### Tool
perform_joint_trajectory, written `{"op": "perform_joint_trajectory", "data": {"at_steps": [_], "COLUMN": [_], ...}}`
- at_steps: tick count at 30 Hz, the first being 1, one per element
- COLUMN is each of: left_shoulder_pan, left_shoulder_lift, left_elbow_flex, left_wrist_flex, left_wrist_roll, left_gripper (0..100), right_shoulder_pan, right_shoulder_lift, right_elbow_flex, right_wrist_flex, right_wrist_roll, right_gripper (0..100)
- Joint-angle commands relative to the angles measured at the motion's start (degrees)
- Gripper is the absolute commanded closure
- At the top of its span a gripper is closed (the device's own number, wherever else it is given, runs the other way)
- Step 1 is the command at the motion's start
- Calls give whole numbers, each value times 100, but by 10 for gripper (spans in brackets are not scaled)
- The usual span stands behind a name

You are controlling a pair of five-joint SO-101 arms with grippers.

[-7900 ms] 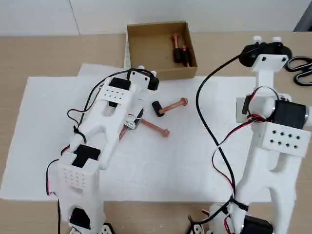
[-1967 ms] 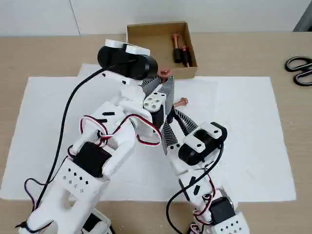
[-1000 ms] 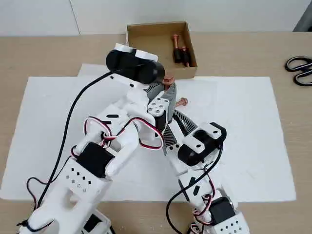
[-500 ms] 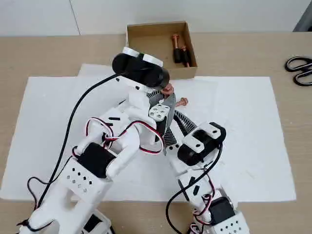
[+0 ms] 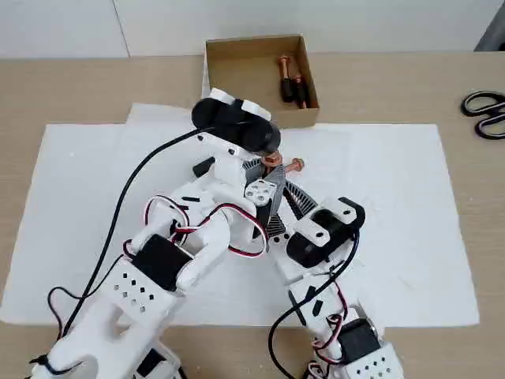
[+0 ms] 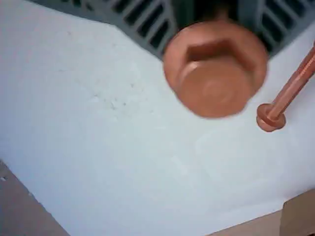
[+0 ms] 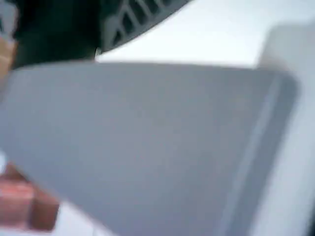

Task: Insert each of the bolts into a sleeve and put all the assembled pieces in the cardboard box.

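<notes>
**Surface and room.** A light wood worktop (image 5: 63, 87) spans the frame, with a pale wall (image 5: 158, 20) behind it along the top. A white sheet (image 5: 394, 205) covers most of the centre. A pair of scissors (image 5: 485, 106) lies on bare wood at the right edge, well apart from the work. The cardboard box (image 5: 237, 79) stands at upper centre, its near wall at the sheet's far edge. Inside it, two assembled pieces (image 5: 289, 79), copper bolts in black sleeves, lie side by side against the right wall.

**Task item.** The held bolt (image 6: 214, 73) is copper-coloured with a flanged hexagonal head, seen head-on in the left wrist view. The left hand (image 5: 267, 167) is closed on it behind the head, over the sheet and just below the box in the high view. A second bolt (image 5: 294, 165) lies on the sheet just to the right of the held one, its far end hidden under the arms. The right hand (image 5: 288, 201) is just below the left hand, and its opening cannot be told.
</notes>
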Motion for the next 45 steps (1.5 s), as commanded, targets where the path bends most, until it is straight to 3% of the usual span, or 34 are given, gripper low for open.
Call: {"op": "perform_joint_trajectory", "data": {"at_steps": [1,8,22,32,36,41,45], "left_shoulder_pan": [53,53,-202,-255,-897,-2242,-3253], "left_shoulder_lift": [-44,-53,-53,-53,-62,-62,-44], "left_elbow_flex": [-57,-479,-1490,-1543,-1648,-2105,-2325], "left_wrist_flex": [132,615,976,976,976,1064,1996], "left_wrist_roll": [-18,9,-18,-26,-26,-26,-396], "left_gripper": [991,859,856,856,856,856,853], "right_shoulder_pan": [22,22,31,31,48,57,435], "right_shoulder_lift": [-101,-101,-101,-101,-101,-101,-101], "right_elbow_flex": [26,26,26,26,26,18,-202], "right_wrist_flex": [13,13,13,13,13,4,4], "right_wrist_roll": [62,62,62,62,62,70,70], "right_gripper": [995,995,995,995,995,995,995]}}
